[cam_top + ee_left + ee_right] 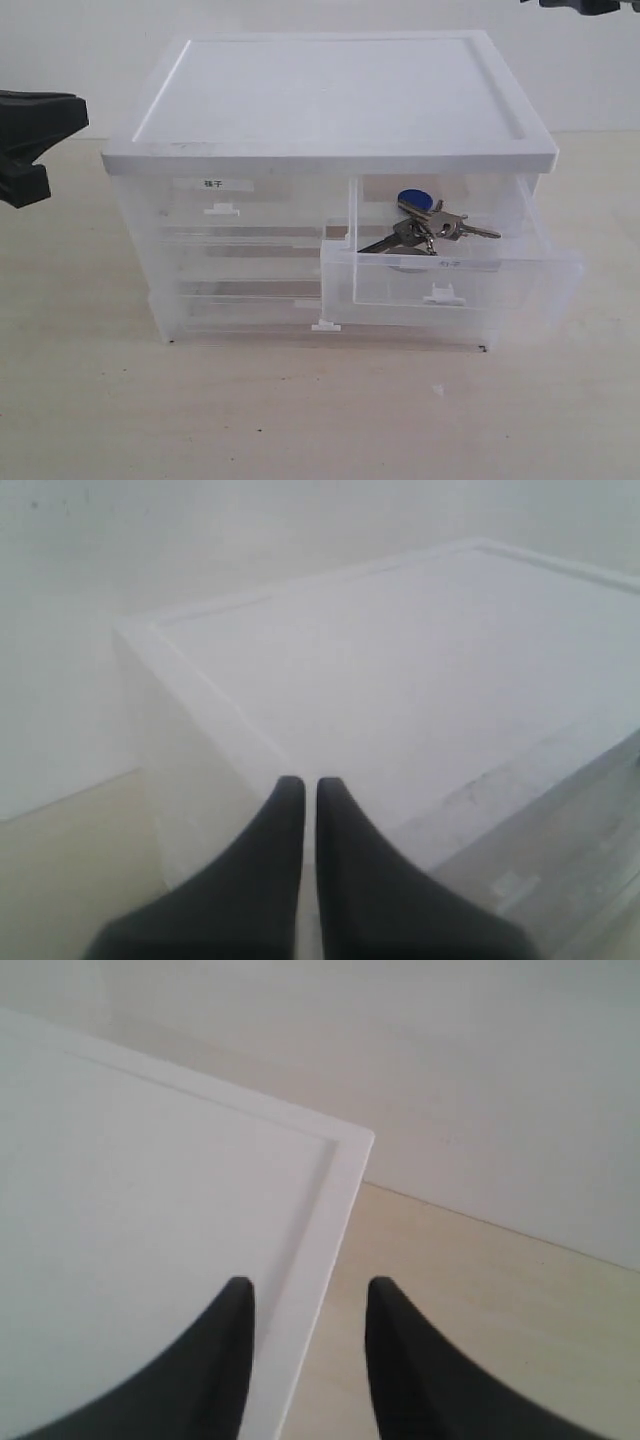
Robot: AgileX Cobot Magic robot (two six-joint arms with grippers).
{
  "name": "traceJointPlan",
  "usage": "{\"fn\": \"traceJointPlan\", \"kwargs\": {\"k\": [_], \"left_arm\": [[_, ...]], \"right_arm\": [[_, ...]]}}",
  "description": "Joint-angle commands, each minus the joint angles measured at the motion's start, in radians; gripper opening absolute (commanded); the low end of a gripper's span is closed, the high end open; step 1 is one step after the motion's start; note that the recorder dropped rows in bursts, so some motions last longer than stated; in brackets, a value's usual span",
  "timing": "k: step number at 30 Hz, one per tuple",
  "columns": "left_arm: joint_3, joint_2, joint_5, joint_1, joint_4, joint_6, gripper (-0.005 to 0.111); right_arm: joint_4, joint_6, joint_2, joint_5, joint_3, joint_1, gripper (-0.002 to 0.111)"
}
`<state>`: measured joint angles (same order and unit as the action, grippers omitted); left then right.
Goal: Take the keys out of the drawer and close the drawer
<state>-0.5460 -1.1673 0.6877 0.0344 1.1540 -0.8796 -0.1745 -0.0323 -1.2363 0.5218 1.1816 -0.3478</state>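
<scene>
The keys (428,226), silver with a round blue tag, lie in the drawer (450,275), the small translucent one pulled out at the cabinet's upper right, with a white tab handle (444,294). My left gripper (301,785) is shut and empty, held out to the left of the cabinet; in the exterior view only its dark body (30,140) shows at the far left. My right gripper (305,1290) is open and empty, high over the back right corner of the cabinet's top; a sliver of it (585,5) shows at the top right.
The white-topped translucent cabinet (330,100) stands on a pale wooden table (300,420). Its other half-width drawer (225,205) with a bright white label is shut, as are the full-width drawers (240,300) below. A white wall runs behind.
</scene>
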Motion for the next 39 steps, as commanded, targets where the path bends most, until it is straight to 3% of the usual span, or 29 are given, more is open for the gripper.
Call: {"fn": "traceJointPlan", "kwargs": {"k": [1,6,8,9,10,12,16,19,29,39], "left_arm": [[0.029,0.093,0.089,-0.004,-0.015,0.005,0.005],[0.046,0.156,0.054,-0.004,-0.021,0.008,0.005],[0.046,0.16,0.043,-0.004,-0.021,0.008,0.005],[0.046,0.16,0.041,-0.004,-0.021,0.008,0.005],[0.046,0.16,0.037,-0.004,-0.021,0.008,0.005],[0.046,0.16,0.037,-0.004,-0.021,0.008,0.005],[0.046,0.16,0.037,-0.004,-0.021,0.008,0.005],[0.046,0.16,0.037,-0.004,-0.021,0.008,0.005],[0.046,0.16,0.037,-0.004,-0.021,0.008,0.005],[0.046,0.16,0.037,-0.004,-0.021,0.008,0.005]], "right_arm": [[0.281,0.273,0.027,0.184,0.085,-0.002,0.034],[0.507,0.639,0.027,0.34,0.133,-0.084,0.034],[0.48,0.693,0.012,0.383,0.119,-0.167,0.042],[0.442,0.699,-0.001,0.39,0.107,-0.212,0.051],[0.391,0.678,-0.014,0.38,0.095,-0.254,0.06],[0.263,0.553,-0.044,0.354,0.078,-0.315,0.067],[0.045,0.249,-0.127,0.377,0.076,-0.38,0.058],[-0.026,0.134,-0.17,0.42,0.078,-0.38,0.058],[-0.031,0.104,-0.232,0.454,0.078,-0.38,0.058],[-0.024,0.008,-0.061,0.508,0.091,-0.42,0.058]]}}
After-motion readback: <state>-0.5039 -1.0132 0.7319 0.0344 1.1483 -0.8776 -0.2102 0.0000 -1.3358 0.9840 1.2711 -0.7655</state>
